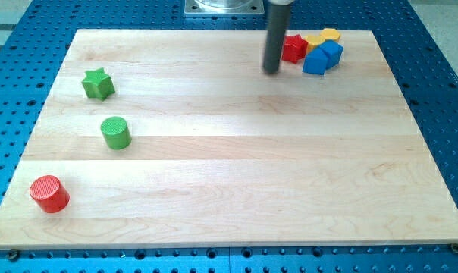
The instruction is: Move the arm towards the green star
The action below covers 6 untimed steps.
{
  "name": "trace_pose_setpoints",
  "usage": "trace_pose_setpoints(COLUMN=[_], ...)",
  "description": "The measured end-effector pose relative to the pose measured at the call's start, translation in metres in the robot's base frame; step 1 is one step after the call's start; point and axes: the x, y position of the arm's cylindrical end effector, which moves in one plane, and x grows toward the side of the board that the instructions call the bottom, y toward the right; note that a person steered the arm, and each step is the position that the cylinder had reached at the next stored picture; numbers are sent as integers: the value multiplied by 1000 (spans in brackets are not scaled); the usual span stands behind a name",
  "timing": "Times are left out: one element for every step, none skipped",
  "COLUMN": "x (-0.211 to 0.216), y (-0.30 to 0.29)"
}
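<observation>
My tip [271, 72] sits near the view's top, a little right of centre, on the wooden board [236, 182]. The green star [98, 83] lies far off to the view's left of my tip and only slightly lower in the view, so the coming move is, as I judge it, almost a straight slide leftward with a small drift toward the view's bottom. Well apart, no contact.

The star has no real long axis, it is squat and about as wide as deep, so approach angle should not matter much.

The path between tip and star looks free of blocks. The green cylinder [116, 133] is below the star, further toward the view's bottom-left of my tip, off the line. The red cylinder [49, 193] is further still, down at the view's bottom-left.

Just to the view's right of my tip is a cluster: a red block [293, 48] nearly touching the rod, a blue block [322, 58] beyond it, and yellow blocks [324, 36] behind. I cannot tell if the rod touches the red one.

Pose: the rod stands upright, coming down from the view's top edge, tip on the board. No gripper here, just a bare rod, so nothing is held and there is no open or closed state to report. One arm only.
</observation>
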Motion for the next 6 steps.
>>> trace_pose_setpoints(x=[57,79,85,79,52,18], y=[-109,-225,-337,-342,-270,-197])
